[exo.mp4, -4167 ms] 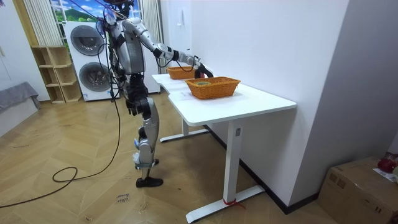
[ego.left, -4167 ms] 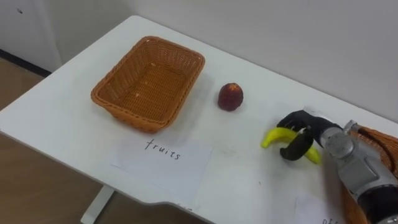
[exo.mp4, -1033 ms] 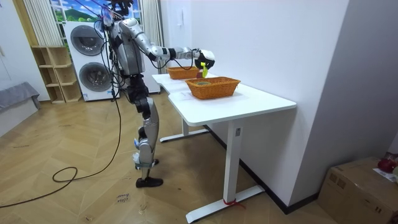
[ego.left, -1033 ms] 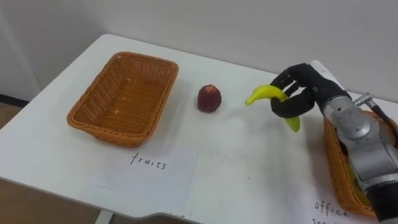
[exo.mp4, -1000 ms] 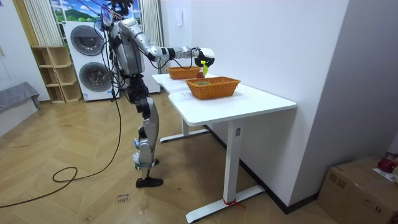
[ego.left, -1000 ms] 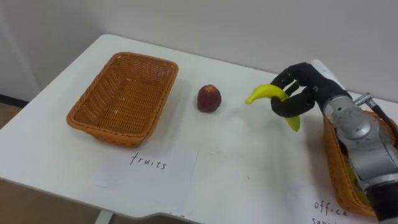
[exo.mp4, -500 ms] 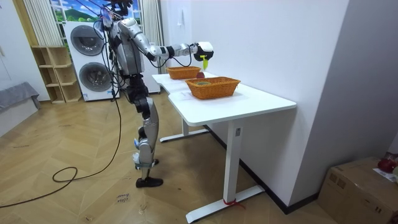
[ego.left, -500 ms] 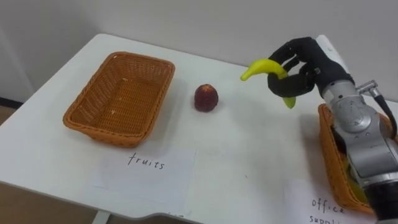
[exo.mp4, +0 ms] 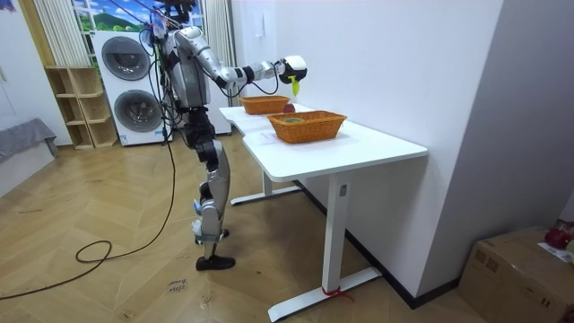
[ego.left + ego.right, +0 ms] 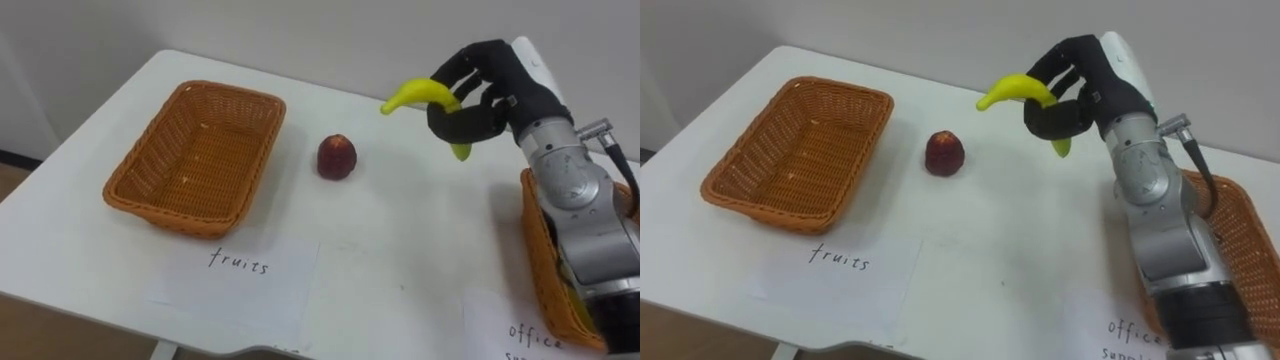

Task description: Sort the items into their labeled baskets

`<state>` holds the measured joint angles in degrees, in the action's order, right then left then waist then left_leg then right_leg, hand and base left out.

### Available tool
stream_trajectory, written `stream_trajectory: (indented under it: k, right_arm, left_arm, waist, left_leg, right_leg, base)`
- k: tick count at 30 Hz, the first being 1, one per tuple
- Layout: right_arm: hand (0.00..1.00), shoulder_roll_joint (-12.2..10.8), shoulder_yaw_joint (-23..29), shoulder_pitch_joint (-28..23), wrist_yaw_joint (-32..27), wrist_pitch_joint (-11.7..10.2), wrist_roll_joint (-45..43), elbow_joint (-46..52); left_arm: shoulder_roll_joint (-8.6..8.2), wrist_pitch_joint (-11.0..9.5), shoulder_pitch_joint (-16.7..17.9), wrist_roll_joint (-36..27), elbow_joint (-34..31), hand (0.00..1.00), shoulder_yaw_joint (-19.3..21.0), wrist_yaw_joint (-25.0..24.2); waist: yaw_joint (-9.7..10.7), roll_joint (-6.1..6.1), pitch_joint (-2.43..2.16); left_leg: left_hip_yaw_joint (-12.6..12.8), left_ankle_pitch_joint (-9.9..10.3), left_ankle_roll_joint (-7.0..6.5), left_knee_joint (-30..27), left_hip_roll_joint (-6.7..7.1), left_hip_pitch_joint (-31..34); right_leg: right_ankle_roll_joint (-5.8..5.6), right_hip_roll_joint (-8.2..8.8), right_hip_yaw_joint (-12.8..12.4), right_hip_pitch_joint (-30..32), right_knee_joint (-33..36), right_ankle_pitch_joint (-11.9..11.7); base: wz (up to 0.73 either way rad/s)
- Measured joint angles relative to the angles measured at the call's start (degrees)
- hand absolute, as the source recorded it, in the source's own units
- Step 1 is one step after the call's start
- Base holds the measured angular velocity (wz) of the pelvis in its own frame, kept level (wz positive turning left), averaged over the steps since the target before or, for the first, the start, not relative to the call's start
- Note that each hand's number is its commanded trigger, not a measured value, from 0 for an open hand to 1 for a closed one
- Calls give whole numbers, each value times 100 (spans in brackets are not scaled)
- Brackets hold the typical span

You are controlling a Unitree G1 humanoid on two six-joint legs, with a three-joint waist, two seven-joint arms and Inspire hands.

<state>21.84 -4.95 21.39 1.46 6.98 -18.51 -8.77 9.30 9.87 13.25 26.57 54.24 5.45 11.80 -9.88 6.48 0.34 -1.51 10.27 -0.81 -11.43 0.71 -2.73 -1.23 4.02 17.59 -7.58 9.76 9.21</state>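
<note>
My right hand [image 10: 487, 92] [image 10: 1080, 85] holds a yellow banana [image 10: 418, 97] [image 10: 1016, 91] in the air above the white table [image 10: 400, 250], fingers curled round it. A red apple [image 10: 337, 157] [image 10: 944, 152] lies on the table to the left of the banana. Further left stands the empty wicker basket [image 10: 195, 155] [image 10: 795, 150] with a paper sheet reading "fruits" [image 10: 235, 272] in front of it. A second wicker basket [image 10: 550, 270] [image 10: 1240, 260] sits at the right edge, partly behind my arm. In the room view I stand at the table's long side with the right hand [image 9: 293, 67] raised over the baskets.
A second paper label [image 10: 525, 335] lies in front of the right basket. A white wall [image 10: 330, 30] runs close behind the table. The table's near edge [image 10: 120, 320] falls off at the lower left. Washing machines [image 9: 126, 85] stand behind me.
My right hand has lifted the banana off the table and carried it higher and slightly leftward. The apple and baskets have stayed in place.
</note>
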Motion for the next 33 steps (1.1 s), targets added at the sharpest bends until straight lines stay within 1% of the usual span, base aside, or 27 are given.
stream_trajectory:
  k: [4,7,11,15,17,20,22,25,27,28,29,31,33]
  right_arm:
    - [100,-7,-5,0,-6,-4,39,83]
    - [100,-51,-71,0,-2,-3,54,220]
    - [100,-113,-82,0,0,0,178,299]
    - [100,-201,-82,0,-3,1,417,299]
    - [100,-204,-82,0,-5,1,472,298]
    - [100,-229,-82,0,-15,1,457,298]
    - [100,-263,-89,1,-17,2,456,298]
    - [100,-344,-121,9,-78,2,456,299]
    - [100,-354,-200,53,-132,2,443,298]
    - [100,-354,-278,114,-146,2,442,299]
    - [100,-355,-304,135,-146,0,442,299]
    - [100,-355,-325,206,-154,0,420,298]
    - [100,-355,-354,275,-164,0,406,298]
  left_arm:
    - [-7,-9,15,-1,47,0,-6,5]
    - [-8,-8,19,-4,50,0,-15,23]
    - [-15,-8,2,3,-1,0,-14,147]
    - [-16,-8,3,3,-35,0,-15,314]
    - [-17,-8,5,8,-35,0,-12,348]
    - [-15,-7,22,11,-35,0,-10,348]
    - [-13,-2,37,12,-35,0,-9,321]
    - [-2,6,40,8,-35,0,-11,259]
    - [-1,5,18,9,-35,0,-13,225]
    - [-2,5,5,10,-35,0,-18,197]
    - [-2,5,-3,11,-36,0,-18,171]
    - [0,5,-17,11,-36,0,-12,115]
    - [9,4,-29,12,-45,0,-12,102]
  waist:
    - [-25,-37,7]
    - [-52,-61,-8]
    - [-149,-46,-20]
    - [-210,-20,-37]
    - [-286,-18,-35]
    - [-325,-4,-28]
    - [-337,36,-4]
    - [-356,94,8]
    - [-371,118,10]
    - [-376,120,19]
    - [-384,121,18]
    - [-465,120,19]
    - [-472,119,20]
  left_leg:
    - [-15,0,0,-5,-1,11]
    - [-18,0,1,3,0,14]
    - [-11,-1,2,24,-1,13]
    - [-14,-2,0,47,-1,4]
    - [-26,-2,0,53,0,3]
    - [-27,-2,0,58,-1,6]
    - [-61,-3,1,57,2,15]
    - [-102,-2,2,45,4,50]
    - [-111,0,3,9,3,118]
    - [-111,0,3,1,4,142]
    - [-111,0,3,-4,4,153]
    - [-121,0,3,-7,5,165]
    - [-155,0,4,-10,6,176]
  right_leg:
    - [0,0,42,6,0,0]
    - [0,0,51,14,0,0]
    - [0,-6,-18,40,-1,0]
    - [0,-4,-10,38,-1,0]
    - [0,-4,-1,38,-2,0]
    - [-3,-4,11,34,-3,2]
    - [-8,-4,38,25,-4,5]
    - [-9,-4,85,34,-6,6]
    - [-9,-4,126,78,-8,6]
    - [-9,-4,124,98,-8,6]
    - [-9,-4,125,106,-8,5]
    - [-9,-4,138,114,-8,5]
    - [-9,-4,158,114,-7,5]
  base:
    - [1]
    - [0]
    - [-4]
    - [0]
    - [0]
    - [1]
    - [7]
    - [8]
    - [6]
    - [0]
    - [0]
    - [0]
    - [7]
